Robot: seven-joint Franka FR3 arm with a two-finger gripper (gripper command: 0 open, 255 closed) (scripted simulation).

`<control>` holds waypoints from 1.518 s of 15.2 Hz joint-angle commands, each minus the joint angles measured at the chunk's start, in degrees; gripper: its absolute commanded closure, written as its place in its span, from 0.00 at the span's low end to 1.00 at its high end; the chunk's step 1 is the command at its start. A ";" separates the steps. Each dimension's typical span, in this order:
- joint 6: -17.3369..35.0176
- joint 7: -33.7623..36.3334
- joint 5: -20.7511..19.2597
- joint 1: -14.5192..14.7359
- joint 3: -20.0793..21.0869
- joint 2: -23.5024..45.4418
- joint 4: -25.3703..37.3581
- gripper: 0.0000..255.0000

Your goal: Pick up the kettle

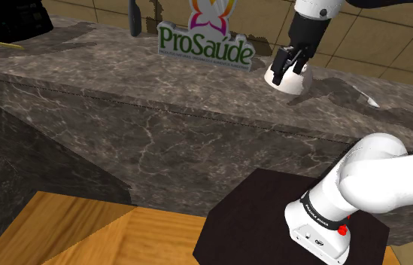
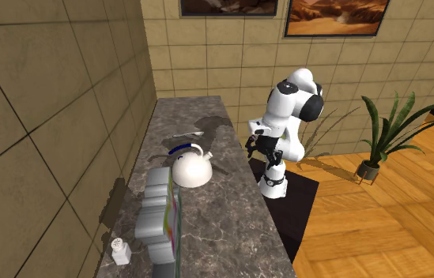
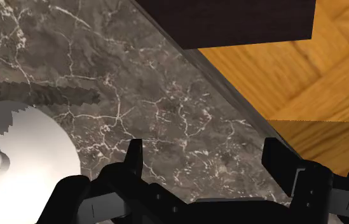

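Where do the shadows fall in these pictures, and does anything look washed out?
Shoulder view: dark shadow patches on the marble counter beside the white kettle. Second exterior view: a soft shadow on the counter beyond the kettle. Wrist view: the kettle is flat, bright white with a saw-toothed shadow edge; a dark streak lies on the counter beside it.

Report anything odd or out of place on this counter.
Nothing stands out. The white kettle stands upright on the dark marbled counter, with no spill around it. The open claw is beside the kettle, not around it.
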 commanded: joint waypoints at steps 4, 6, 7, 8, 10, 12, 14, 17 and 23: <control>-0.89 1.23 -0.03 -3.18 -3.23 5.68 5.16 0.00; -1.70 2.01 0.15 -5.07 -5.40 9.35 8.66 0.00; -2.15 2.38 0.29 -5.97 -6.50 11.16 10.43 0.00; -2.64 2.75 0.48 -6.83 -7.61 12.95 12.20 0.00; -3.71 3.43 0.98 -8.49 -9.84 16.48 15.76 0.00; -4.89 4.05 1.63 -10.06 -12.12 19.95 19.33 0.00; -6.17 4.61 2.45 -11.58 -14.45 23.39 22.92 0.00; -8.28 5.31 4.00 -13.84 -18.02 28.50 28.29 0.00; -11.29 6.10 7.24 -17.67 -23.84 36.50 35.87 0.00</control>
